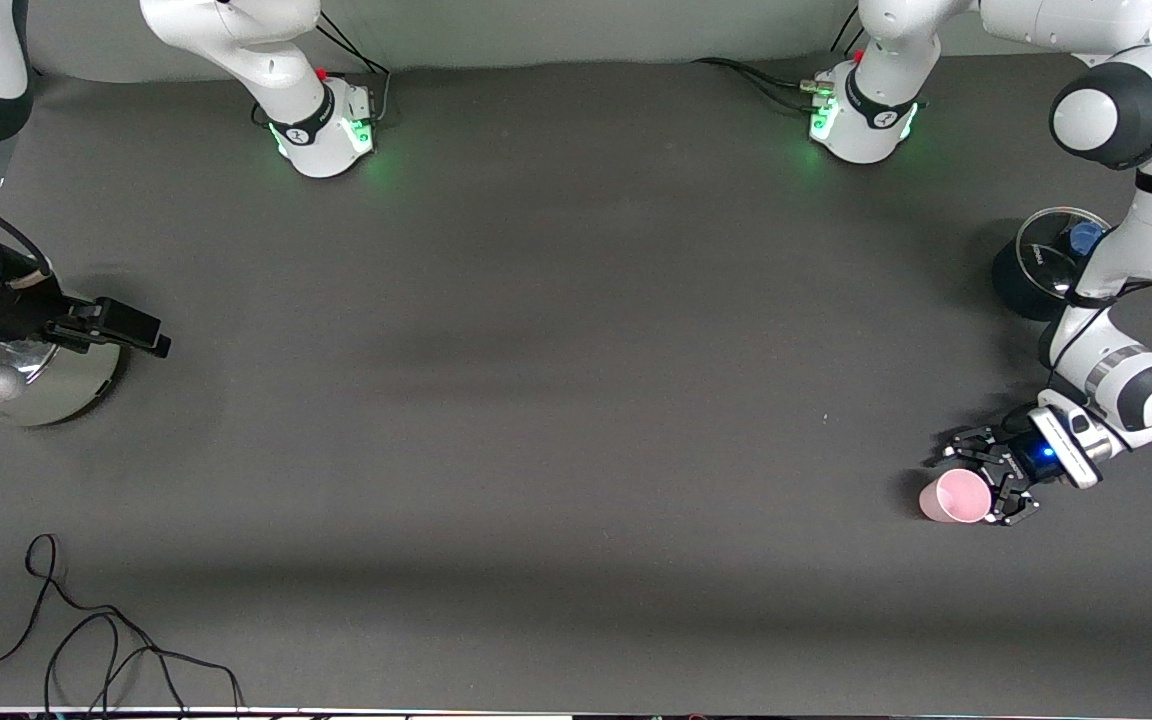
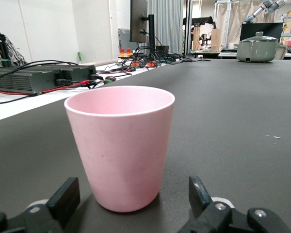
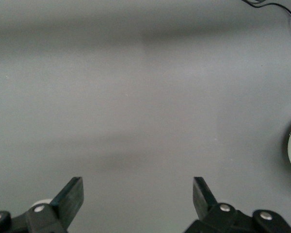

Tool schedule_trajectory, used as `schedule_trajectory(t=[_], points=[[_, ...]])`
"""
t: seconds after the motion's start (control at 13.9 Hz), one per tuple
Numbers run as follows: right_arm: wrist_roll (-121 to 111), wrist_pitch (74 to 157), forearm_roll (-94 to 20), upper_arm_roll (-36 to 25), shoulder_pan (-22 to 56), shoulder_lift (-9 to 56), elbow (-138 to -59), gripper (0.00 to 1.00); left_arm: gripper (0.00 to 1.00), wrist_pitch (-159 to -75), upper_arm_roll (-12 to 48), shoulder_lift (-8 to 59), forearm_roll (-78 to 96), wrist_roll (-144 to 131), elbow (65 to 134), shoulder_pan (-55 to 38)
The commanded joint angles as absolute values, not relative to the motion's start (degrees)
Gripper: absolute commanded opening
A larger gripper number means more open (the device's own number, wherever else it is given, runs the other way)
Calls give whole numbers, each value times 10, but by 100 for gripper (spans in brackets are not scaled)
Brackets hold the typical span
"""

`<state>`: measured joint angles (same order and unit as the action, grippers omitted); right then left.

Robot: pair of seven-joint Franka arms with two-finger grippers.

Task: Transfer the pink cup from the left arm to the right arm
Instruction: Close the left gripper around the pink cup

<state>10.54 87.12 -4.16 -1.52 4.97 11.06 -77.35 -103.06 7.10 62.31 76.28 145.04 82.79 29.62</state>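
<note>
Pink cup (image 2: 120, 145) upright on table (image 1: 556, 400), between spread left gripper (image 1: 976, 480) jaws, fingers apart from cup; right gripper (image 3: 136, 204) jaws spread, nothing between, waiting.

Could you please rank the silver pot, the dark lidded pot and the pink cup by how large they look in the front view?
1. Silver pot, though the right gripper partly covers it.
2. Dark lidded pot, partly hidden by the left arm; its rank against the silver pot is unsure.
3. Pink cup, clearly smallest.
</note>
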Motion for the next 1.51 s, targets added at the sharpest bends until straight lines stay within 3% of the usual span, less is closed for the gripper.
schedule_trajectory(t=[0.0, 0.29, 0.5, 0.72, 1.0, 1.43], points=[[100, 872, -35, -16, 52, 106, -779, 100, 100, -1039, 73, 625, 784, 1465, 822, 287], [100, 871, -35, -16, 52, 106, -778, 100, 99, -1039, 73, 622, 784, 1464, 820, 283], [100, 870, -35, -16, 52, 106, -779, 100, 75, -1039, 73, 621, 783, 1464, 820, 283], [99, 870, -35, -16, 52, 106, -779, 100, 70, -1039, 73, 617, 782, 1463, 820, 283], [99, 869, -35, -16, 52, 106, -779, 100, 55, -1048, 73, 595, 780, 1442, 825, 284], [98, 869, -36, -16, 49, 115, -779, 100, 54, -1098, 111, 468, 787, 1362, 931, 279]])
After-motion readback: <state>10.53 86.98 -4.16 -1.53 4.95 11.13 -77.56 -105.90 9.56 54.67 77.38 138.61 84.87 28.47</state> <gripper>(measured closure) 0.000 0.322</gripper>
